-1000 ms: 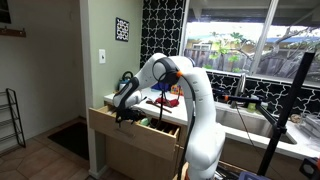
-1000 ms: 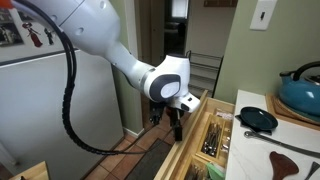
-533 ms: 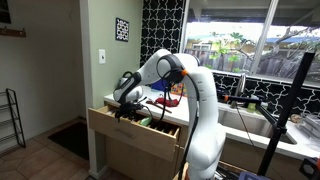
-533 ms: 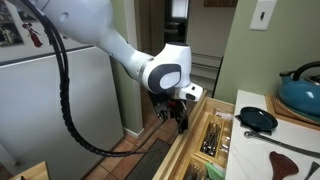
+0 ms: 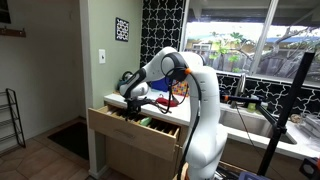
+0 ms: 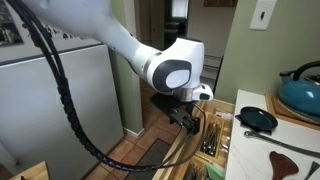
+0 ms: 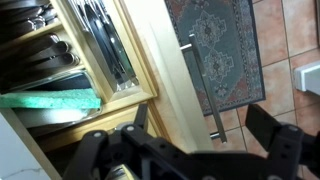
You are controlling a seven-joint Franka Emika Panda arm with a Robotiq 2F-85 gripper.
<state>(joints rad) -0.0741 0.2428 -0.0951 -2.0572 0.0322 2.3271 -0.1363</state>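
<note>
As the wrist view shows it, the pincer (image 7: 197, 128) stands wide open, with its fingers far apart and nothing held between them. Directly under it runs the wooden front edge of the open drawer (image 7: 160, 62). The bar handle (image 7: 203, 90) shows in the gap between the fingers; contact cannot be told. Inside the drawer, to one side of the pincer, cutlery (image 7: 100, 40) lies in tray compartments, with a green flat item (image 7: 50, 100) nearer the pincer. Well below the pincer, beyond the handle, a patterned rug (image 7: 225, 45) lies on the tiled floor. In both exterior views the pincer (image 5: 128, 108) (image 6: 186, 118) hovers at the drawer's front end. Behind it on the table (image 6: 295, 138), a black pan (image 6: 258, 119) and a teal pot (image 6: 300, 90) stand well apart from it.
</note>
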